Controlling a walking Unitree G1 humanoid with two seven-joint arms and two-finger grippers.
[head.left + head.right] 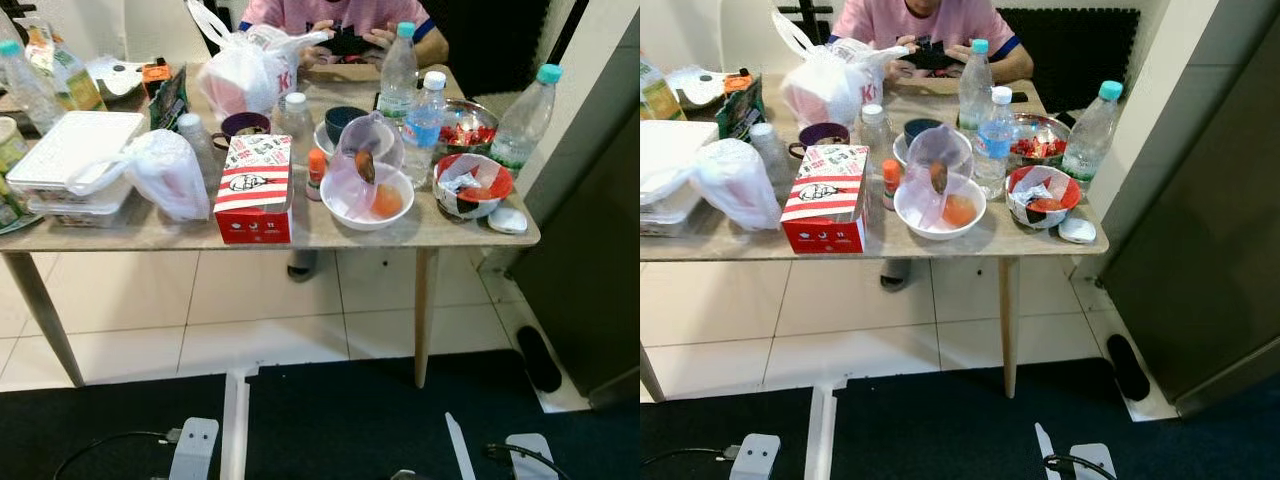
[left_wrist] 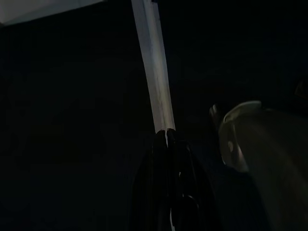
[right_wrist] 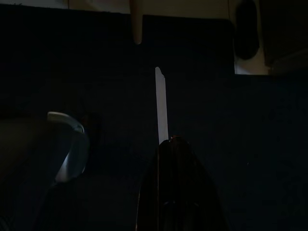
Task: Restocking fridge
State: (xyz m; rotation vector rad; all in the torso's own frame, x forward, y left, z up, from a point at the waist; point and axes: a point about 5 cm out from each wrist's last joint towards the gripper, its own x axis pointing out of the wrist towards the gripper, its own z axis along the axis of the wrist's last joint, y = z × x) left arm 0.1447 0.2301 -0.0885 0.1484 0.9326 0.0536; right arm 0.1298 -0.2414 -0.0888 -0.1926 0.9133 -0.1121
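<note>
A wooden table (image 1: 150, 232) holds food and drink. Three clear water bottles with teal or white caps (image 1: 398, 70) (image 1: 424, 115) (image 1: 524, 115) stand at its right half. In front of them sit a white bowl (image 1: 345, 212) with an orange fruit under a clear lid, and a red bowl (image 1: 472, 185) covered in wrap. A red and white KFC box (image 1: 255, 190) stands at the front middle. Both arms hang low over dark floor. The left gripper (image 2: 167, 132) and the right gripper (image 3: 173, 139) have their black fingers pressed together on nothing.
A tall dark grey cabinet face (image 1: 590, 250) stands right of the table. A person in a pink shirt (image 1: 340, 15) sits at the far side. White bags (image 1: 160, 170), stacked containers (image 1: 75, 150) and bottles crowd the left. Dark carpet (image 1: 330, 410) and a white stand leg (image 1: 235, 420) lie below.
</note>
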